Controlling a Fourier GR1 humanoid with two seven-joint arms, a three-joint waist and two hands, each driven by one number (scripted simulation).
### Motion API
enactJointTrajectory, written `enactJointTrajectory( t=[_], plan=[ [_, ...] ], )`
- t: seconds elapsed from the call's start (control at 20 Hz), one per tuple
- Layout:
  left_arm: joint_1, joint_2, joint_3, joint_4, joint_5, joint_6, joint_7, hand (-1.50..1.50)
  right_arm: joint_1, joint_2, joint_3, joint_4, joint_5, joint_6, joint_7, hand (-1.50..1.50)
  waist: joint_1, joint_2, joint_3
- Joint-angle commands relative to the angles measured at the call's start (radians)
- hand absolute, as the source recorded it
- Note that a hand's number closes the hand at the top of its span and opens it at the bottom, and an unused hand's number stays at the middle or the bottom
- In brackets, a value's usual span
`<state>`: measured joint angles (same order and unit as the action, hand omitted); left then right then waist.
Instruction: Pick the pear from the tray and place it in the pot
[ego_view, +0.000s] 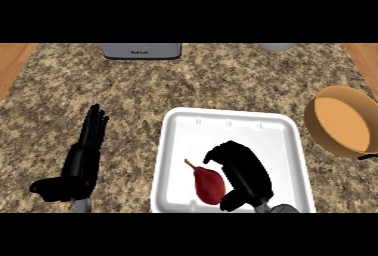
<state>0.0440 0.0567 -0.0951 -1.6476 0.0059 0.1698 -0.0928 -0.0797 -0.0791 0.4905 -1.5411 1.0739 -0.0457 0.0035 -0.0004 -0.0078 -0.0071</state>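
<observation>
A dark red pear (208, 185) with a short stem lies in the near part of the white tray (221, 125), stem pointing up-left. My right hand (244, 172) hovers over the tray just right of the pear, fingers curled downward beside it; no finger wraps the fruit. The orange pot (341, 122) stands at the right edge of the counter, to the right of the tray, its inside bare. At the left, my left hand (85, 150) rests over the counter with straight fingers pointing away.
A grey appliance (142, 51) sits at the back edge of the speckled counter, and a pale round object (276, 47) shows at the back right. Wooden strips border the counter on both sides.
</observation>
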Motion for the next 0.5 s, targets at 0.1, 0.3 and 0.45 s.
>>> enactJointTrajectory(
  t=[0.1, 0.3, 0.45],
  plan=[
    [-0.002, 0.025, 0.038, 0.000, 0.032, -0.049, -0.001, 0.00, -0.047, 0.054, -0.034, 0.149, 0.041, -0.142, -0.084, 1.50, 0.004, 0.008, 0.007],
    [0.021, -0.012, 0.012, 0.006, -0.006, -0.019, -0.029, 0.00, -0.034, 0.047, -0.054, 0.057, 0.037, -0.099, -0.076, 1.50, 0.003, 0.007, 0.007],
    [-0.036, 0.032, 0.053, 0.004, 0.033, -0.050, 0.033, 0.00, -0.112, 0.077, -0.031, 0.133, 0.085, 0.056, 0.149, 1.50, 0.010, 0.008, 0.007]
  ],
)
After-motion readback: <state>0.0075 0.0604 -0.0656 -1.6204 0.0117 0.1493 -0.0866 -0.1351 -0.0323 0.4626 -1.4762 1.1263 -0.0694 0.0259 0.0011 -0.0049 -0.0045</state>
